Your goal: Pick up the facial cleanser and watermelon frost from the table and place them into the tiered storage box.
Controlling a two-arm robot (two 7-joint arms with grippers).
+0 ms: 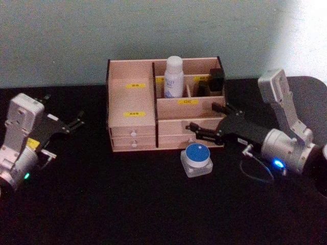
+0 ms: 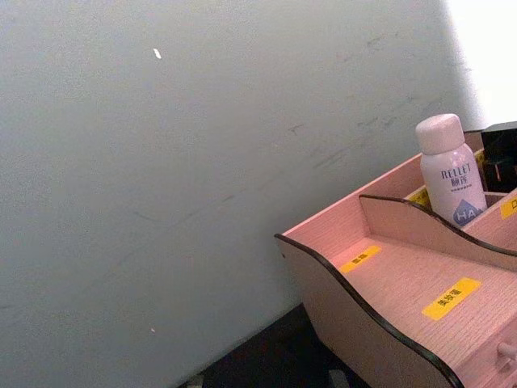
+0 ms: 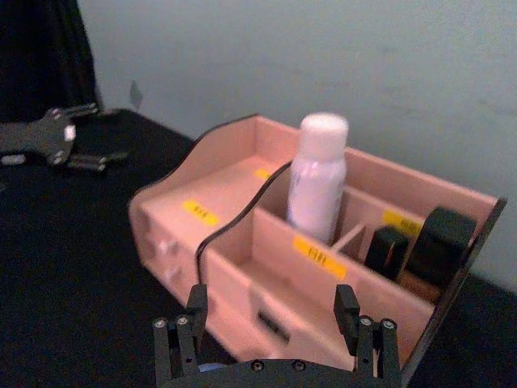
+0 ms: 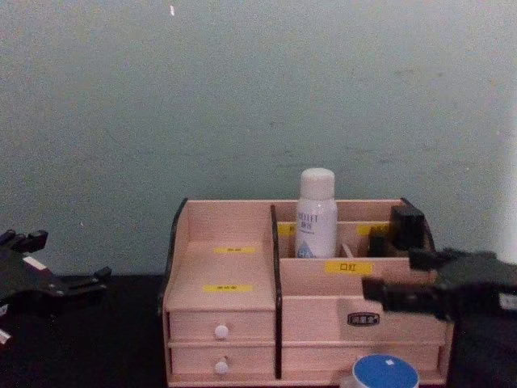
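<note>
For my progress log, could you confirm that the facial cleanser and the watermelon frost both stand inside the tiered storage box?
Not quite: only the facial cleanser stands inside the tiered storage box. The head view shows the watermelon frost on the table in front of the box, near the open right gripper.
</note>
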